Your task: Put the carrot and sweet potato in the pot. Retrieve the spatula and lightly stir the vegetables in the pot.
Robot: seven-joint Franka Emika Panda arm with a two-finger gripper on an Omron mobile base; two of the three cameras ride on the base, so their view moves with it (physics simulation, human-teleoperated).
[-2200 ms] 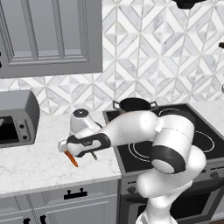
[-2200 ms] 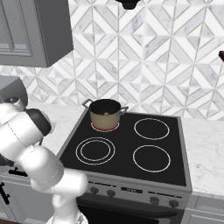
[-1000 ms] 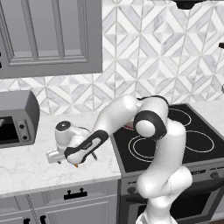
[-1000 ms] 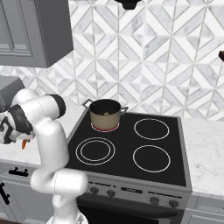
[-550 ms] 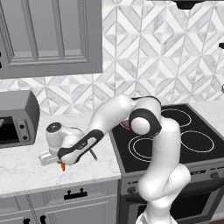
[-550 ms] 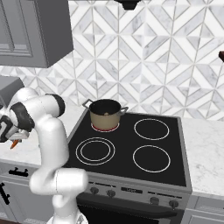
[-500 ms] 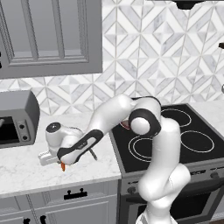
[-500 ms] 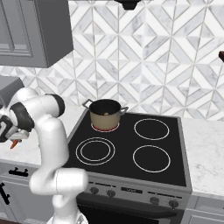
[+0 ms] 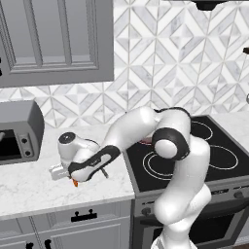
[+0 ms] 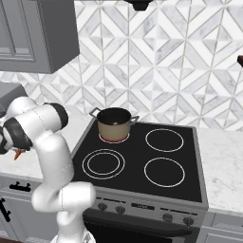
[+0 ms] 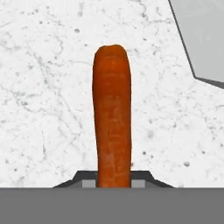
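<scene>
**Carrot clamped at the left counter, pot waiting on the stove**

While the arm reaches far out to the left over the white marble counter (image 9: 29,187), the gripper (image 9: 74,181) sits low just above that surface, right of the grey microwave (image 9: 19,131). Its fingers are closed on the carrot (image 11: 112,118): in the hand view the orange-red root runs straight up from between the two finger tips, its lower end pinched between them and its blunt far end lying over the speckled marble. In the left base view a small orange tip of the carrot (image 9: 75,183) pokes out under the hand, near the front edge of the counter; whether it rests on the marble or is just off it cannot be told. In the right base view the same orange tip (image 10: 17,154) shows at the far left edge, beside the arm's dark joint.

Further right, the black stove top (image 10: 142,166) begins where the counter ends. The pot (image 10: 114,124) stands on its far left burner, tan with a dark rim and grey side handles, well apart from the gripper. Something small and pale lies inside it, too small to name.
</scene>
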